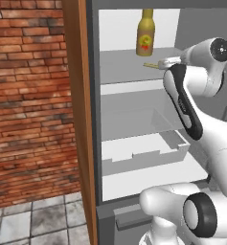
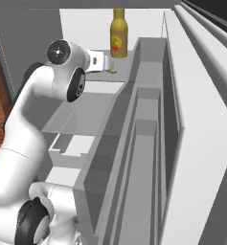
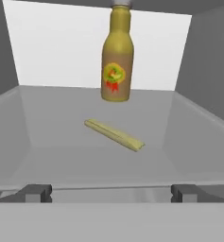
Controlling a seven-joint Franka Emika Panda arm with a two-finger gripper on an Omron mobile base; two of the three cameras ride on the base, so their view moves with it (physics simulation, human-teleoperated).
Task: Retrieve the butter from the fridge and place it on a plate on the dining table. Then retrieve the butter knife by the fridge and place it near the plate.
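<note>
The fridge stands open, and my arm reaches into its upper shelf. The butter is a thin yellow stick lying flat on that shelf, also seen as butter and butter. My gripper is open, level with the shelf's front edge. Its two dark fingertips stand wide apart just short of the butter and hold nothing. The plate, the dining table and the butter knife are out of view.
A yellow-brown bottle with a red and green label stands upright right behind the butter. A white drawer sits below. The open door's bins run along the right, and a wood panel and brick wall lie left.
</note>
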